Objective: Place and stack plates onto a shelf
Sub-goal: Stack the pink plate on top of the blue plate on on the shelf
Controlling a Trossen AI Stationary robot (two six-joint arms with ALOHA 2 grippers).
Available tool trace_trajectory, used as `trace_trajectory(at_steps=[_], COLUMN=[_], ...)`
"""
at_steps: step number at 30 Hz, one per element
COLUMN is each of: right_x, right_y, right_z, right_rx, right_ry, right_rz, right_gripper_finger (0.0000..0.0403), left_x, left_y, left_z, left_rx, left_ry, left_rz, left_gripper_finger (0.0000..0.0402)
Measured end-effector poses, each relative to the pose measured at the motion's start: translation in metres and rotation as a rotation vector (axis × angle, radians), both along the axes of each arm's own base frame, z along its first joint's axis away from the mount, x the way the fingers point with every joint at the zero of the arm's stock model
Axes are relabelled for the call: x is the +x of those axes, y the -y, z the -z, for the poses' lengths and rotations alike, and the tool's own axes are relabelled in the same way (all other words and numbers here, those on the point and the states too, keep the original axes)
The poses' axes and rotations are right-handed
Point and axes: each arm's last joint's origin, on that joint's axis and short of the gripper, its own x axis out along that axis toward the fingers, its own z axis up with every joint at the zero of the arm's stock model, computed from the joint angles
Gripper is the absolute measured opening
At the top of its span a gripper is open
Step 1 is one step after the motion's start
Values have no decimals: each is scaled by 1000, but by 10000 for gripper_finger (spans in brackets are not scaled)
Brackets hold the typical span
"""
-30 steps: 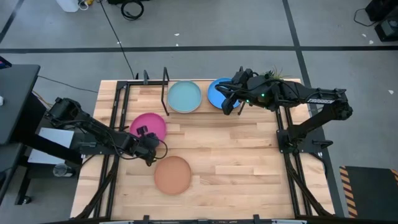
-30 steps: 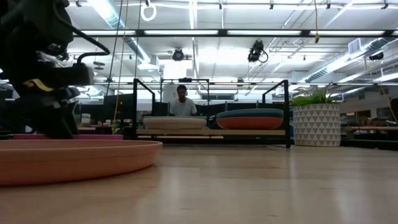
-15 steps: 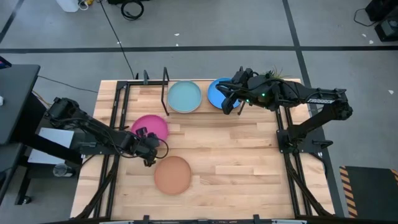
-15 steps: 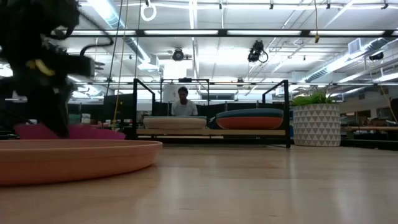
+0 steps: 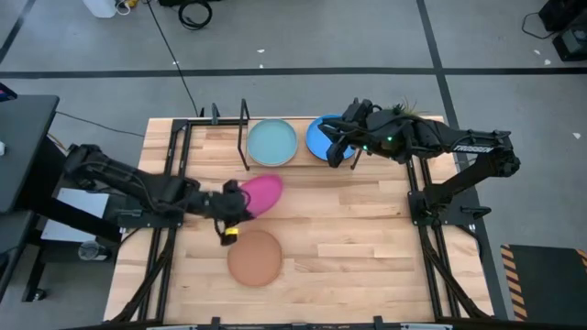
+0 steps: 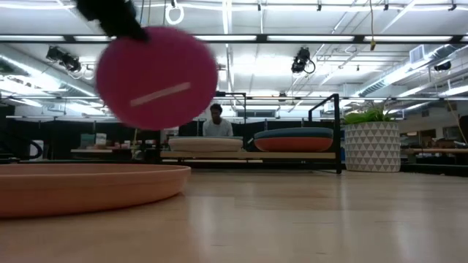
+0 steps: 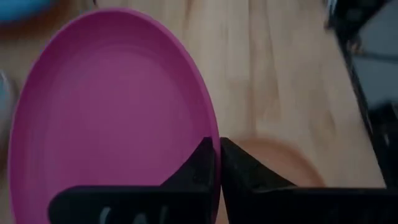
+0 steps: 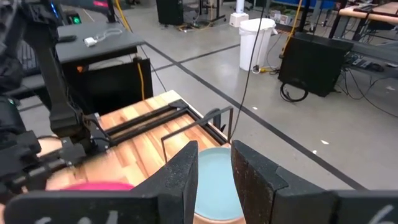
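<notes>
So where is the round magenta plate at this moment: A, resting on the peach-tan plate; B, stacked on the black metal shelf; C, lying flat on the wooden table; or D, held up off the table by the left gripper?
D: the round magenta plate hangs tilted above the table in the low view, its rim clamped in the left gripper, clear of the peach-tan plate and the black metal shelf.

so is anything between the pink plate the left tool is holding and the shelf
Nothing visible blocks it. The left tool holds the magenta plate lifted off the table, and only bare wood lies between it and the shelf, where the pale aqua plate sits.
</notes>
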Motion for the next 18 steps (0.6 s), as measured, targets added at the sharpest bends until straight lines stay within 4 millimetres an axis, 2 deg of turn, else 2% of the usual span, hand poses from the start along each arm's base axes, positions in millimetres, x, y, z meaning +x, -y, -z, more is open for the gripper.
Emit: trace_trajectory(at_steps=[5,10,13,18], right_x=[1,1,1,0], right_y=[-4,-8,-9,-9], right_z=[-3,-4,-4,-5], right_rx=[1,-3,-1,-8], right_ry=[32,40,41,39], right_rz=[-17,-37,-41,-43], right_gripper_finger=[103,103,103,103], left_x=[31,67,86,118], left_y=[-26,-60,-82,-110], left_z=[-3,13,20,3], left_rx=[103,134,167,351], left_ry=[155,226,209,201], left_rz=[-17,47,36,68], left_gripper_finger=[17,17,17,16])
